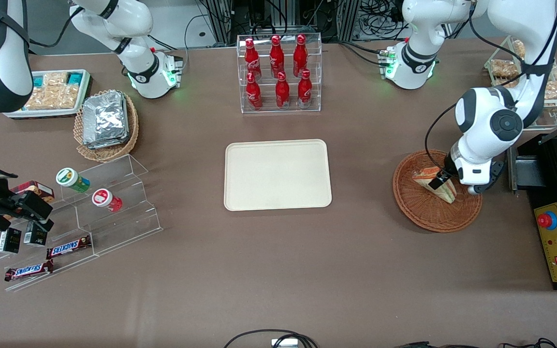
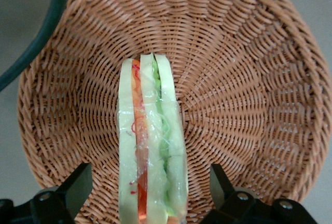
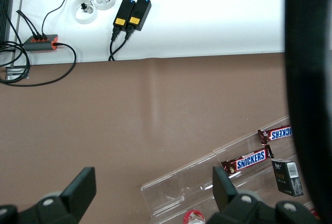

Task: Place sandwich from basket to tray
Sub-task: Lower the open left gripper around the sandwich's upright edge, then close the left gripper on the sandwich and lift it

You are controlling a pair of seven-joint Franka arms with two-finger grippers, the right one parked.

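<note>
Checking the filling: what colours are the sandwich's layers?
White bread with orange and green layers on the sandwich, clearest in the left wrist view; the open tool straddles it.

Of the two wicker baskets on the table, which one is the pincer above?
The reddish-brown basket at the working arm's end, holding the wrapped sandwich. The open pincer straddles that sandwich. The lighter tan basket holds foil packs, no arm near.

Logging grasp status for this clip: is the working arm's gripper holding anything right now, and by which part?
Nothing is held. The gripper is above the basket, open, one finger on each side of the sandwich, with gaps visible between the fingers and the bread faces.
</note>
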